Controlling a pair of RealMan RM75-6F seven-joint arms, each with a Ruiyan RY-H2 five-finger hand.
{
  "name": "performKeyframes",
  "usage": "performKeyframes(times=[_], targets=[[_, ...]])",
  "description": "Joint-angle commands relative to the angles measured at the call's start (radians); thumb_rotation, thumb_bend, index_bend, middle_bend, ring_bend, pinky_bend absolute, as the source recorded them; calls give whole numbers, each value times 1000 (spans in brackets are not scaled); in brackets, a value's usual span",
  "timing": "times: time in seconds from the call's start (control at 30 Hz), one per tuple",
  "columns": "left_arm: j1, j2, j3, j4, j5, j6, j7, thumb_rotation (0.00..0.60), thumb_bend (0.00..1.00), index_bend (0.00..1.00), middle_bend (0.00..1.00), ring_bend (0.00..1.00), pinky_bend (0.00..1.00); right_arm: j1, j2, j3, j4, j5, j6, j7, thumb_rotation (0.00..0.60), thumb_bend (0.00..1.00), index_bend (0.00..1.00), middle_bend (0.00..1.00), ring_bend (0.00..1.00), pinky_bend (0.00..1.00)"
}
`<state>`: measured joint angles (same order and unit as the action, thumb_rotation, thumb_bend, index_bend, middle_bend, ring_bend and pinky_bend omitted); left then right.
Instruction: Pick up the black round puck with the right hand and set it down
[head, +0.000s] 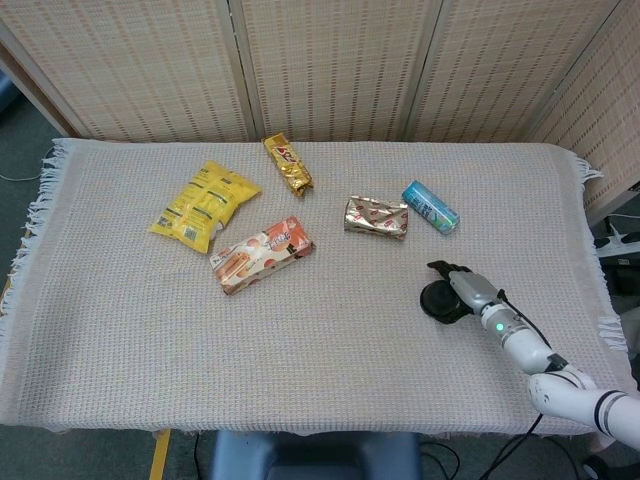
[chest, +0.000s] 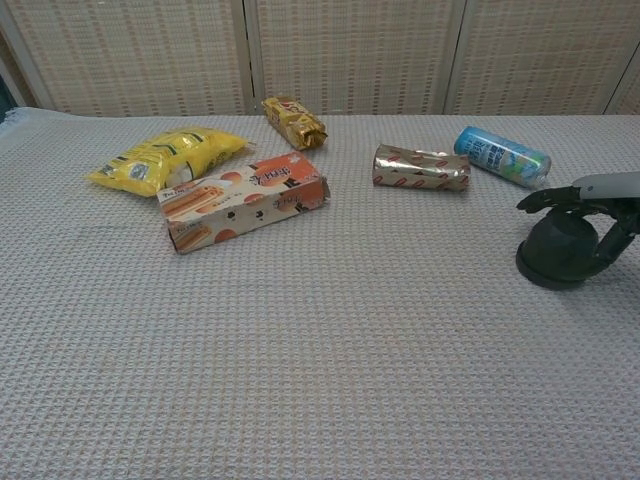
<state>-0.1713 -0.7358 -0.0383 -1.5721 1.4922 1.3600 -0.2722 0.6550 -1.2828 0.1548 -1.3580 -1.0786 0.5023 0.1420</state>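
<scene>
Right hand over the puck on the cloth-covered table (head: 330, 400)

The right hand (head: 467, 290) reaches over the black round puck (chest: 556, 252), fingers (chest: 540, 199) spread across its top and side, touching but not lifting; the puck sits on the table's right side, below the blue can (head: 430, 206).

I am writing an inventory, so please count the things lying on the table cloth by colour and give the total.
Yellow bag: 1
Gold wrapped bar: 1
Orange box: 1
Silver-red packet: 1
Blue can: 1
Black puck: 1
Total: 6
</scene>
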Motion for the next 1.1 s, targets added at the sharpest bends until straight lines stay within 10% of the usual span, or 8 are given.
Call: performKeyframes(times=[0.03,0.33,0.67,0.87,1.1], targets=[[1,0,-1,0,-3,0,-1,600,434,170,0,0,155,-1,-5,-9,4,-11,6,2,600,141,45,53,60,98],[5,3,-7,-2,-13,4,-8,600,435,169,0,0,158,4,-27,-35,26,-10,31,-25,600,138,142,177,199,207],[7,8,-9,-6,-19,-1,-14,600,434,170,0,0,163,-45,-98,-35,66,-2,258,-145,600,200,592,508,580,567],[7,8,-9,-6,-18,-4,-16,600,435,170,0,0,164,-83,-116,-24,61,-19,385,-183,600,237,690,579,651,652],[4,10,-7,-10,-15,-13,-14,600,434,171,0,0,165,-163,-159,-27,109,-348,750,66,600,237,704,589,661,660]])
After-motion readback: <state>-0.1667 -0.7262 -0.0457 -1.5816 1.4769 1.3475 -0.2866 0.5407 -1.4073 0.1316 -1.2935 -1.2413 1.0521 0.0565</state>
